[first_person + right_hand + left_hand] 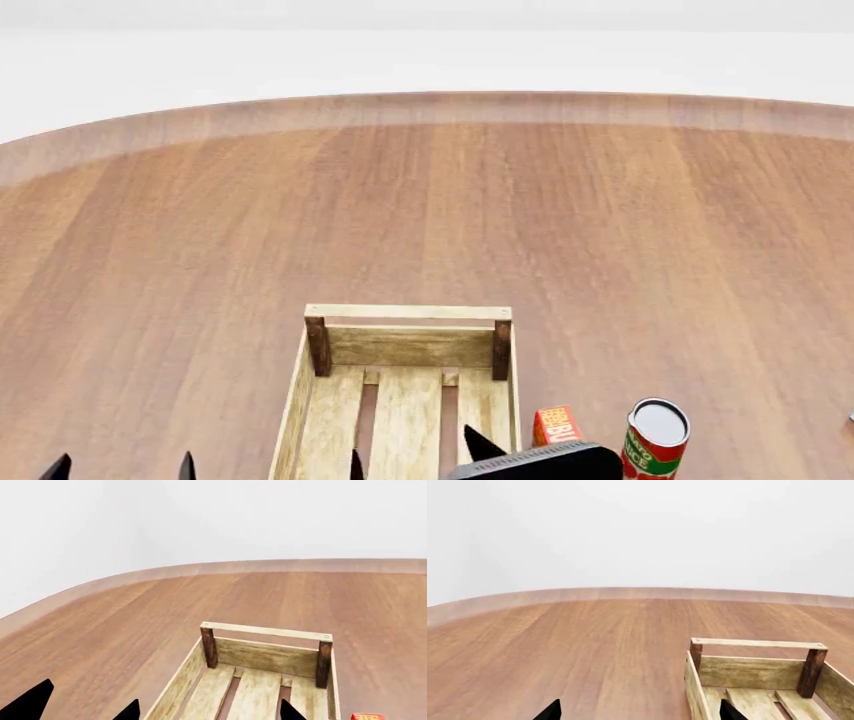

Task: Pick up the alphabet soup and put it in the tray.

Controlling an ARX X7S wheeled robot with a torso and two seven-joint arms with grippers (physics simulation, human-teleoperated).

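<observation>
The alphabet soup stands right of the tray in the head view. The tray [407,345], a light-wood slatted crate with dark corner posts, lies low in the middle of the head view; nothing shows in the part of it in view. It also shows in the left wrist view [754,672] and the right wrist view [267,657]. My left gripper [122,468] is open and empty over bare table left of the tray, as the left wrist view [639,712] shows. My right gripper [418,455] is open and empty over the tray's near part, with only slats between its fingertips in the right wrist view [210,711].
The alphabet soup, a red-and-green can [654,442] with a silver top, stands right of the tray. A small orange box [558,427] sits between that can and the tray, and its corner shows in the right wrist view [367,716]. The round wooden table [427,200] stretches far ahead to its curved edge.
</observation>
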